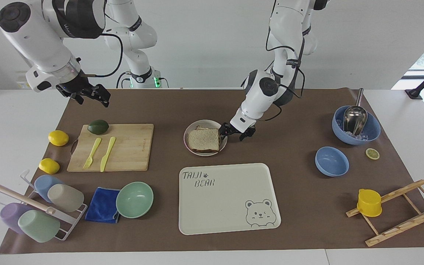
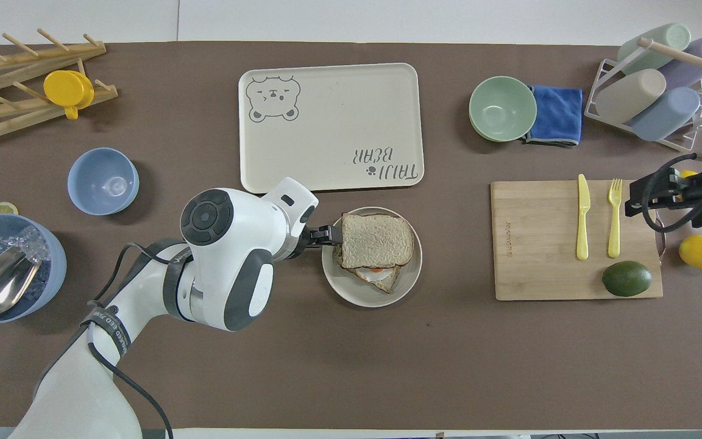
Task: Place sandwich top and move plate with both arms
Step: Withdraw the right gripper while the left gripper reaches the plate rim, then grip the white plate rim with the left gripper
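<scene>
The sandwich top (image 2: 377, 239) (image 1: 204, 139), a light brown bread slice, lies on a toast with fried egg (image 2: 376, 272) on the round cream plate (image 2: 413, 275) (image 1: 207, 122) in the middle of the mat. My left gripper (image 1: 233, 134) (image 2: 329, 235) is low at the plate's rim, on the side toward the left arm's end. It is open, one finger over the rim by the bread and the other outside the plate. My right gripper (image 1: 92, 97) (image 2: 649, 198) hangs in the air over the edge of the cutting board by the fork, holding nothing.
A cream bear tray (image 1: 230, 198) lies just farther from the robots than the plate. The cutting board (image 1: 131, 147) carries a fork, a knife and an avocado. Two blue bowls (image 1: 331, 161) stand toward the left arm's end, a mint bowl (image 1: 134, 199) and cup rack toward the right arm's.
</scene>
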